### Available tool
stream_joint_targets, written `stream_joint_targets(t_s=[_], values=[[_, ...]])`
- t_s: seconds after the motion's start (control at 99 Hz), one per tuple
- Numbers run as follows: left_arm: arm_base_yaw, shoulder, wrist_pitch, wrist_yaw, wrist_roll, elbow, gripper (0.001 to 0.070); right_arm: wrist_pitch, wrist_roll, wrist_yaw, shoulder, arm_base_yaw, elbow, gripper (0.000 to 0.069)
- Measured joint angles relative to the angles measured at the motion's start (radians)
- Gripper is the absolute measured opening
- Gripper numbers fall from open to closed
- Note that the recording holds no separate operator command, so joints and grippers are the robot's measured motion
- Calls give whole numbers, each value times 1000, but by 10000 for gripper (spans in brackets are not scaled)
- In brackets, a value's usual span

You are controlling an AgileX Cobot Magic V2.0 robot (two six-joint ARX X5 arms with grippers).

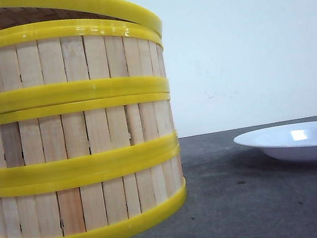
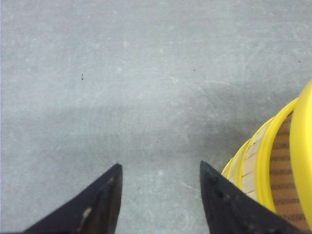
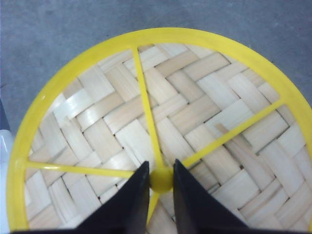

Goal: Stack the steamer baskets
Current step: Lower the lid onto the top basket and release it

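Three steamer baskets (image 1: 74, 138) stand stacked nearest the front camera. Above them the right gripper (image 3: 161, 179) pinches the knob of the tilted woven lid (image 3: 161, 112) (presumably to cap the stack). The left gripper (image 2: 161, 195) hangs beside them, fingers apart and empty. Further off sits a white plate (image 1: 298, 142).

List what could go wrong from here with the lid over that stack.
1. The lid sits tilted over the three stacked steamer baskets; released like this, it may seat crooked or slide off.
2. The right gripper pinches only the small yellow knob, so the lid could swing or slip.
3. The left gripper hangs open close beside the stack's wall; a stray move might nudge the stack.
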Motion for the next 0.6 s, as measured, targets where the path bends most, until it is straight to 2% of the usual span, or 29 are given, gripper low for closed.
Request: stream_joint_targets(t_s=[0.596], values=[[0, 0, -1, 0, 0, 0, 298, -11, -11, 0, 14, 0, 0, 51]])
